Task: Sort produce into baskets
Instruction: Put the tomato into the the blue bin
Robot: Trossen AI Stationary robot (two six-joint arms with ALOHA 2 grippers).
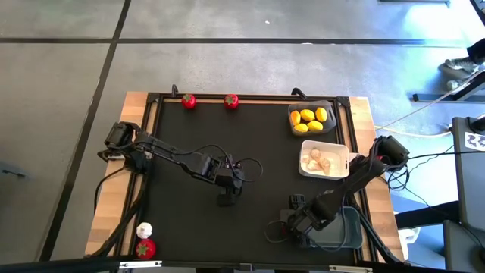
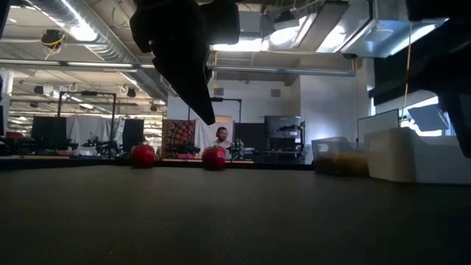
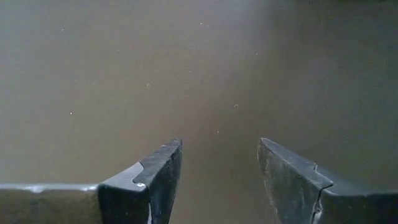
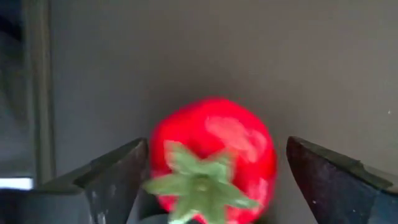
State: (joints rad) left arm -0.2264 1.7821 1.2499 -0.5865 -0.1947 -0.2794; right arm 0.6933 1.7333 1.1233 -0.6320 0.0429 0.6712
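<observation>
Right gripper (image 4: 214, 186) low at near edge beside blue-grey basket (image 1: 345, 231), fingers spread around red fruit (image 4: 214, 158), not clamped; likely about to grasp or just dropping. Left gripper (image 3: 217, 180) mid-mat, open, empty, waiting.

left arm (image 1: 182, 159) mid-table, jaws open, right arm (image 1: 341, 193) near-side, jaws open

Lab: exposed ceiling ducts (image 2: 96, 37), equipment benches (image 2: 73, 151).
</observation>
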